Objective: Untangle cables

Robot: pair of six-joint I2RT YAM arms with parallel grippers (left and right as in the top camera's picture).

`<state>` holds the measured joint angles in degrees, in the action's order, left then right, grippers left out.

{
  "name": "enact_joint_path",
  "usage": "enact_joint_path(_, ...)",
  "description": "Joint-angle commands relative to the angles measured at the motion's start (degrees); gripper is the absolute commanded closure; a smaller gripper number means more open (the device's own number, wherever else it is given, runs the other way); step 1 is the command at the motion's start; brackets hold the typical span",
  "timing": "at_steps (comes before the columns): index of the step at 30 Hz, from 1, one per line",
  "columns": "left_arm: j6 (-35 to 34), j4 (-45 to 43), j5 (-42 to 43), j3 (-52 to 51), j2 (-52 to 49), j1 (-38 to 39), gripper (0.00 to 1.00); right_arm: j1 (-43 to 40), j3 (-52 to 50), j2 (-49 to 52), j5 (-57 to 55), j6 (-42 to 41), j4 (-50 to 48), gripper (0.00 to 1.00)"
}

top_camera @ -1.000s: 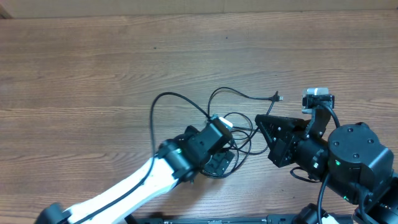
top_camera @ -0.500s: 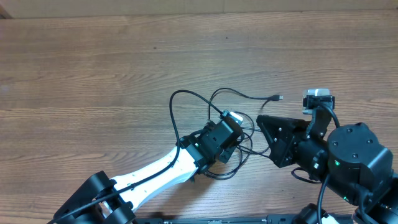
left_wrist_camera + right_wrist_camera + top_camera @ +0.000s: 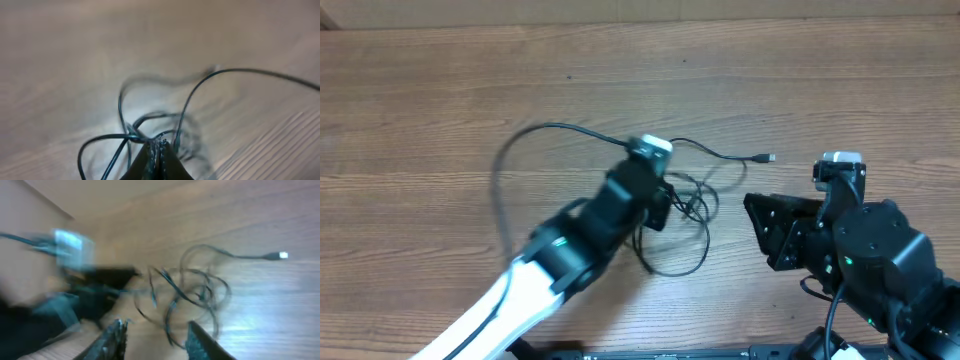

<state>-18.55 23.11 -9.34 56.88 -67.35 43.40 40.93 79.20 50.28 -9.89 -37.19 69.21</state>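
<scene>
- Wood-grain surface (image 3: 440,100) carries the cables (image 3: 695,205): thin black cords bunched in one loose knot, roughly between the two sets of jaws.
- Left jaws: pinched shut on a strand or two at the knot's near edge. The other strands fan out just ahead of the tips.
- One long loop (image 3: 510,165) arcs out to the side of the left jaws, well away from the knot.
- Right jaws: parted, with nothing between them. The knot lies ahead of them, apart and not touching. That wrist view is blurred.
- Silver-tipped plug end (image 3: 768,158) trails free off the knot, ahead of the right jaws and off to one side.
- Handling, my read: very light, limp and a bit slick. Pull one strand and the whole bundle probably drags along.
- Best hold for the right jaws: the lead just behind the plug, or a single outer loop. Not the knot's middle, since that would likely tighten the crossings.
</scene>
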Motion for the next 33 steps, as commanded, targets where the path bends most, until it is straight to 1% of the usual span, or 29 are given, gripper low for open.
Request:
enact_joint_path(1,-6.6,-0.2,-1.1,2.8,6.3,-1.9,0.96,0.2,0.7,1.9,1.3,-2.1,1.7,0.54)
enact_joint_path(6,-14.8,-0.2,0.0,3.2,13.1,-4.0,0.96,0.2,-2.4,5.8,9.3,-2.1,1.7,0.41)
enact_joint_path(8,-17.7,-0.3,1.2,3.2,15.2,-4.9,0.96,0.2,-3.3,8.0,10.8,-2.4,1.5,0.38)
enact_joint_path(10,-19.7,-0.7,2.0,3.2,17.2,-5.6,0.96,0.2,-3.9,10.6,11.8,-3.9,1.1,0.37)
enact_joint_path(13,-22.4,-2.2,1.9,3.4,20.1,-6.7,0.96,0.2,-4.0,14.9,14.4,-3.6,-0.9,0.34)
enact_joint_path(16,-28.7,-3.2,1.9,3.6,22.4,-7.5,0.96,0.2,-4.1,19.1,15.0,-3.1,-3.7,0.33)
enact_joint_path(18,-31.4,-3.9,2.2,3.7,23.4,-7.5,0.96,0.2,-4.1,21.8,17.4,-3.1,-6.6,0.33)
enact_joint_path(22,-32.1,-6.0,1.9,3.7,24.4,-7.5,0.96,0.2,-4.2,26.8,25.4,-3.0,-12.3,0.33)
enact_joint_path(26,-33.4,-8.3,1.9,3.7,24.3,-7.5,0.96,0.2,-4.2,31.3,28.4,-3.1,-15.7,0.33)
enact_joint_path(30,-36.1,-9.6,3.7,3.7,24.3,-7.5,0.96,0.2,-4.2,35.3,28.8,-3.1,-17.2,0.33)
enact_joint_path(33,-36.3,-11.1,7.8,3.7,24.4,-7.5,0.96,0.2,-4.2,37.8,24.7,-3.1,-18.5,0.33)
